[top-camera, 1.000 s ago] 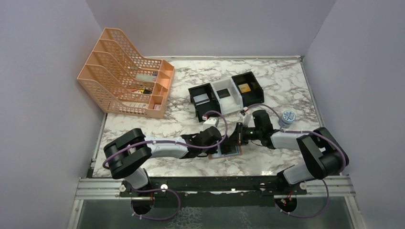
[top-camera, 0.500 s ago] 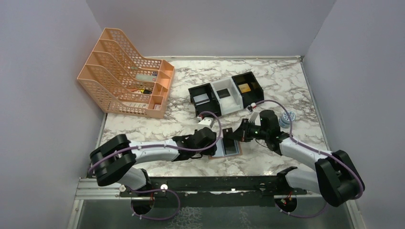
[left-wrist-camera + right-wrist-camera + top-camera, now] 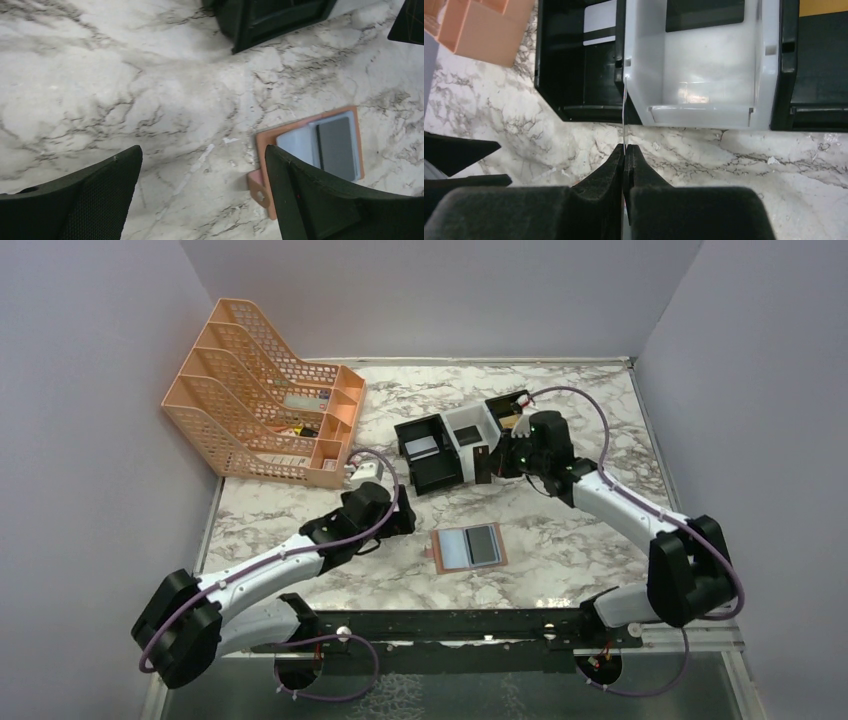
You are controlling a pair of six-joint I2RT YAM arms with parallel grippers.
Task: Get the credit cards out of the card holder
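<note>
Credit card (image 3: 483,466) pinched in right fingers (image 3: 616,166), card holder (image 3: 468,549) well apart

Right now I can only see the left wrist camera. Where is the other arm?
Observer: The right gripper is up by the white tray, shut on a card.
Operator: Is anything in the trays?
Observer: Yes, a gold card lies in the right black tray.
Operator: And the white one?
Observer: A dark card lies at its far end.
</note>
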